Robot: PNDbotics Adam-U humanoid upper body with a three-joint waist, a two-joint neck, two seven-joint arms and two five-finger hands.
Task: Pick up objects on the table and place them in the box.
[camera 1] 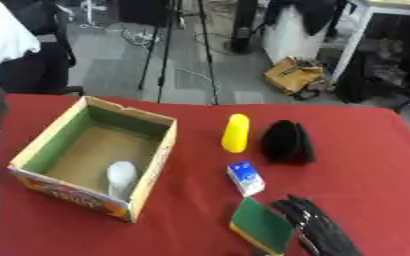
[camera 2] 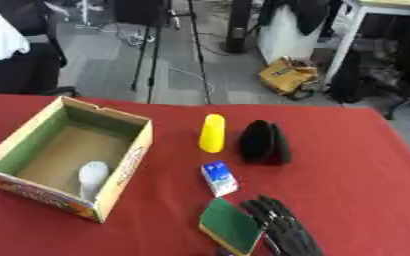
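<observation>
left eye view: right hand (camera 1: 318,227) touching green sponge (camera 1: 261,225).

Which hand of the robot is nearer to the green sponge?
The right hand: it lies right beside the green sponge, on the sponge's right edge. The left hand shows only in part, at the left edge of the left eye view.

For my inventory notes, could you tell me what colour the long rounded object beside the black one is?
Yellow; the long rounded object shows best in the left eye view.

I count one cardboard box (camera 1: 152,161) holding one white object (camera 1: 120,176); beyond my right hand's fingers (camera 1: 318,227), one green sponge (camera 1: 261,225), one small carton (camera 1: 245,177), one yellow object (camera 1: 236,132), one black object (camera 1: 286,142).
</observation>
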